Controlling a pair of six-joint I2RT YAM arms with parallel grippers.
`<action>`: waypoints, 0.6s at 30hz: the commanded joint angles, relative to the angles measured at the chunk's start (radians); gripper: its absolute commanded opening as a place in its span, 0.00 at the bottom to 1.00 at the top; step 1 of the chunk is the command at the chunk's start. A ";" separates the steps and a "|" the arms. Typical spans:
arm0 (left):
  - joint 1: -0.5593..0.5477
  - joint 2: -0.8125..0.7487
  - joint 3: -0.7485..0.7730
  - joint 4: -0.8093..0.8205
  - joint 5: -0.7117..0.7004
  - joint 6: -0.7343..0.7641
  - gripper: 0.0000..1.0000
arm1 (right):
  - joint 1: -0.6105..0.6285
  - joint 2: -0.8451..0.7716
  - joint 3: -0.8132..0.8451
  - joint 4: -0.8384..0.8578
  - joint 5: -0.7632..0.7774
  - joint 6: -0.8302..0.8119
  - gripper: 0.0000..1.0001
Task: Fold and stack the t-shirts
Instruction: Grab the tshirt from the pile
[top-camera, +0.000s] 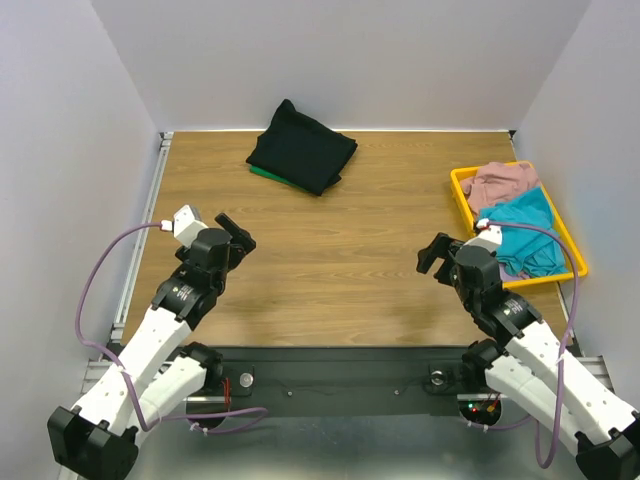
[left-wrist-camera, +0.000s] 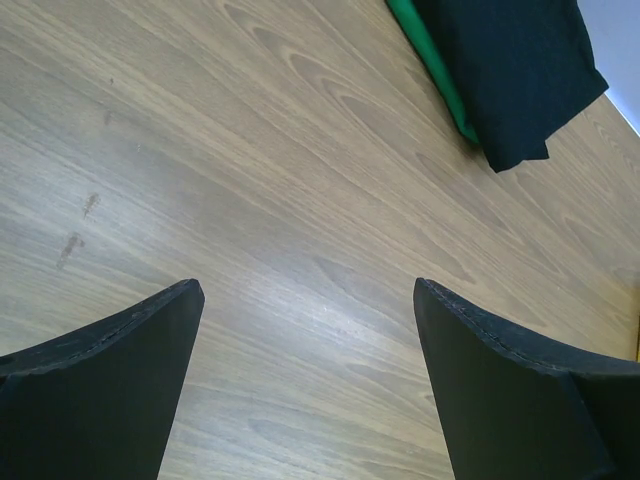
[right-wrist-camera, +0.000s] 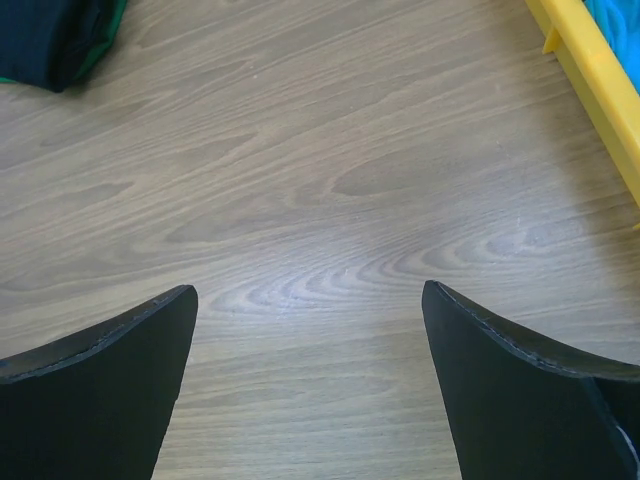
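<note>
A folded black t-shirt (top-camera: 303, 147) lies on a folded green t-shirt (top-camera: 262, 172) at the back middle of the table; the green one shows only as a thin edge. The pair also shows in the left wrist view, black (left-wrist-camera: 515, 70) over green (left-wrist-camera: 432, 62), and in the right wrist view's top left corner (right-wrist-camera: 45, 35). A dusty pink t-shirt (top-camera: 500, 182) and a teal t-shirt (top-camera: 527, 233) lie crumpled in the yellow tray (top-camera: 458, 187). My left gripper (top-camera: 236, 232) is open and empty over bare wood. My right gripper (top-camera: 433, 252) is open and empty, just left of the tray.
The tray's yellow rim (right-wrist-camera: 590, 85) runs along the right wrist view's upper right, with teal fabric behind it. White walls close the table at the back and both sides. Bare wood (top-camera: 340, 260) lies between the two grippers.
</note>
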 joint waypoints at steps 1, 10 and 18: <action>-0.004 -0.025 -0.009 0.008 -0.028 -0.015 0.99 | 0.007 0.003 0.040 0.037 0.033 0.050 1.00; -0.004 -0.021 -0.036 0.029 -0.014 -0.015 0.98 | -0.016 0.254 0.222 0.025 0.260 0.115 1.00; -0.004 -0.002 -0.036 0.044 0.023 0.000 0.99 | -0.404 0.622 0.521 0.010 0.023 0.046 1.00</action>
